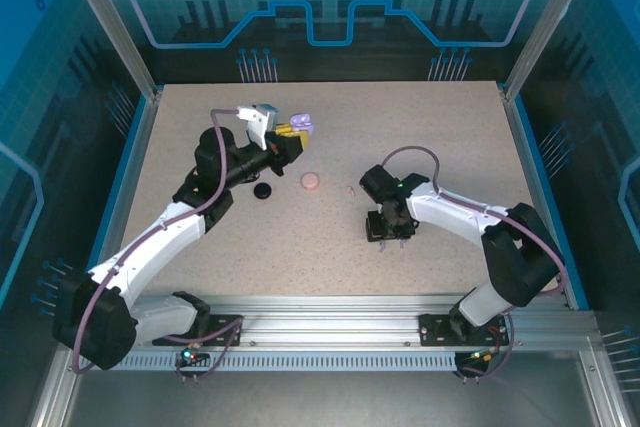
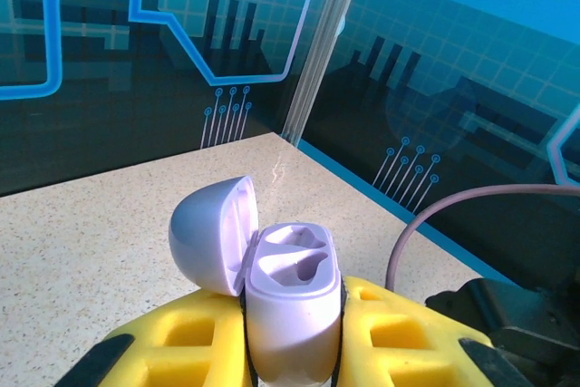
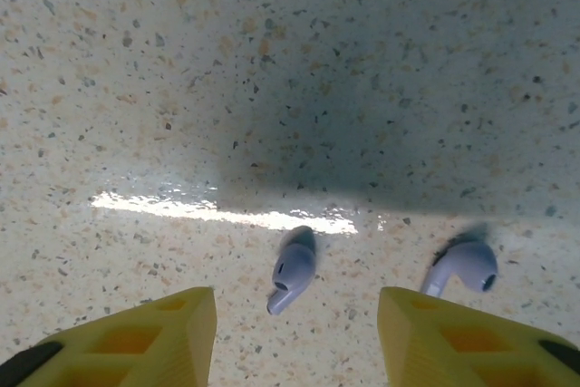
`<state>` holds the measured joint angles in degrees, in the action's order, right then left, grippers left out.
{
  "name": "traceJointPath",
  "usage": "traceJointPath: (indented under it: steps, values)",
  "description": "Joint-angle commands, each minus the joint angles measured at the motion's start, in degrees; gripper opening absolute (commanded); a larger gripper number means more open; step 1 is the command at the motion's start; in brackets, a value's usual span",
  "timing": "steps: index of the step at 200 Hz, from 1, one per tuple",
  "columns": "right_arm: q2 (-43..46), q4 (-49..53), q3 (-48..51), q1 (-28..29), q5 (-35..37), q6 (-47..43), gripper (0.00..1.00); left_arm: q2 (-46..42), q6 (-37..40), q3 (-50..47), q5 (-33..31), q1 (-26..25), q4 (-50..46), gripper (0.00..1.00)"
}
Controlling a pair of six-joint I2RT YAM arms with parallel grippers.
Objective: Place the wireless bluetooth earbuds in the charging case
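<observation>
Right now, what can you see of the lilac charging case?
The lilac glossy plastic charging case is small, rounded and held upright. Its hinged lid is swung open to one side, and both moulded earbud wells are empty. The left pincer clamps its lower body between yellow pads.

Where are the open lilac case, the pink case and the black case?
lilac case (image 2: 292, 305), left wrist view, front of its body
pink case (image 1: 311, 181), top view, middle of its top
black case (image 1: 262, 190), top view, middle of its top
</observation>
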<state>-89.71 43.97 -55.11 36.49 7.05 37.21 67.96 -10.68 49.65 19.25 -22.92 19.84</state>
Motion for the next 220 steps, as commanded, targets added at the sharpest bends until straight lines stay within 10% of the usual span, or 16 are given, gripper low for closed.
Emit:
traceJointPath:
  steps: [1,220]
  values:
    - [-1.9,-2.7,1.1,1.5,0.1,2.9,0.48,-0.3,-0.7,-0.6,-0.5,-0.9,1.9,0.0]
    - [-7.9,-2.6,1.6,3.5,5.9,4.8,0.29,-1.5,0.1,-0.9,0.1,-3.0,0.5,0.0]
